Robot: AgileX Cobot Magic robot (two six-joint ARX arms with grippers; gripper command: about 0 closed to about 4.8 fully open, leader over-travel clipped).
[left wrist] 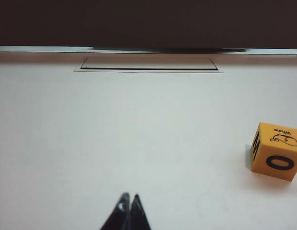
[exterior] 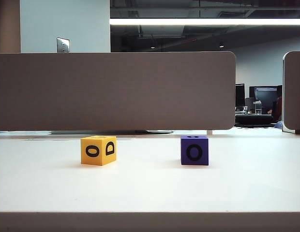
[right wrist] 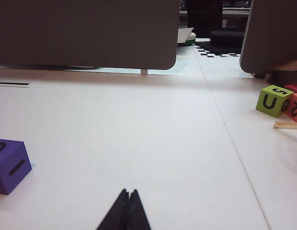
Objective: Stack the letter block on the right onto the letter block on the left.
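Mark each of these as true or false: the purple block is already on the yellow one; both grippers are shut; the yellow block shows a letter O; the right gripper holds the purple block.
1. The purple block is on the yellow block. False: both stand apart on the table.
2. The left gripper and right gripper are shut. True.
3. The yellow block shows an O. True.
4. The right gripper holds the purple block. False: it holds nothing; the block sits off to one side.

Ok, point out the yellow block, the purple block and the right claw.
yellow block (exterior: 98, 150), exterior view, front face.
purple block (exterior: 194, 151), exterior view, front face.
right claw (right wrist: 129, 193), right wrist view, shut fingertips.
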